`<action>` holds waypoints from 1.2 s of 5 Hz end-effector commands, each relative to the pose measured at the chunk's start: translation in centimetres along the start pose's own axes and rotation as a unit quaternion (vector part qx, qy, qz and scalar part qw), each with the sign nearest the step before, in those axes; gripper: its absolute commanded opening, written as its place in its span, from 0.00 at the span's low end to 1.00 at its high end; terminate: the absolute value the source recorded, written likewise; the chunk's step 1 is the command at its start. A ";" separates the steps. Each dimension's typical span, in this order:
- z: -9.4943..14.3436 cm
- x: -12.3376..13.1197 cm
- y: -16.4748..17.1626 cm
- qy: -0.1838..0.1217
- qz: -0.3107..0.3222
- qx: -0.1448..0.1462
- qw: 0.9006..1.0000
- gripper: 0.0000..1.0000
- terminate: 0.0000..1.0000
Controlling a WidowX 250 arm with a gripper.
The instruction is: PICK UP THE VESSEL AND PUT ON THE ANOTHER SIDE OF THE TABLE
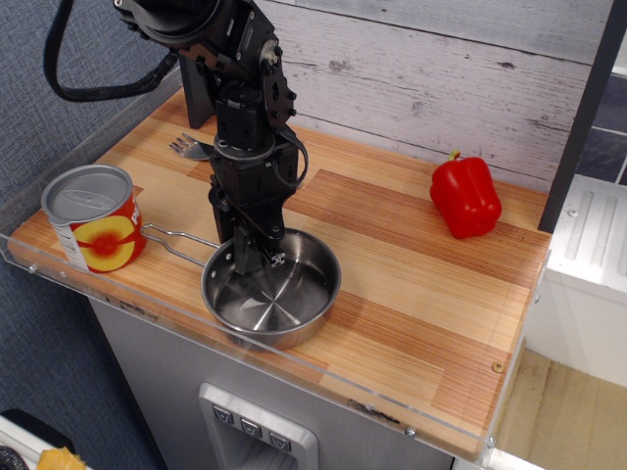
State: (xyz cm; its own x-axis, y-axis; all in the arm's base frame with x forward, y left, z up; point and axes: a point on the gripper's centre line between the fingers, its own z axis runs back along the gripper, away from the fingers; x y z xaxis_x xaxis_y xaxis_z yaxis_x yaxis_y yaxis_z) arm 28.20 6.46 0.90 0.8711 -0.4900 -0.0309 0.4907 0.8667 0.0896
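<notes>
The vessel [271,288] sits near the surface's [411,294] front left edge. The gripper [257,257], fingers apart, straddles its back rim (handle toward the can [93,217]); close squarely before lifting.

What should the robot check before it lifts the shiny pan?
1. Gripper is at the vessel: ok, its tips reach over the back-left rim into the bowl.
2. Gripper shut on the rim: cannot tell, the jaws are too dark and small to read.
3. Wire handle free: cannot tell, it ends right beside the tin can, so contact is unclear.
4. Landing space on the table: ok, bare wood lies to the right of the vessel.
5. Red pepper out of the way: ok, it stands apart near the back right.
</notes>
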 end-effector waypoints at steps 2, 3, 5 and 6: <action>2.3 2.0 0.2 0.006 0.023 -0.020 1.000 0.00 0.00; 3.1 2.5 -0.2 0.003 0.030 -0.032 0.999 0.00 0.00; 4.1 1.8 0.0 -0.001 0.221 -0.078 0.972 0.00 0.00; 4.7 1.5 -0.7 -0.013 0.331 -0.092 0.939 0.00 0.00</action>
State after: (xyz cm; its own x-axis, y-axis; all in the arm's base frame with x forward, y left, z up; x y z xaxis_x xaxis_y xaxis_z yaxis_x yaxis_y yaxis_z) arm 28.02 4.17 4.11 0.9789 0.1953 -0.0601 -0.2001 0.9757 -0.0896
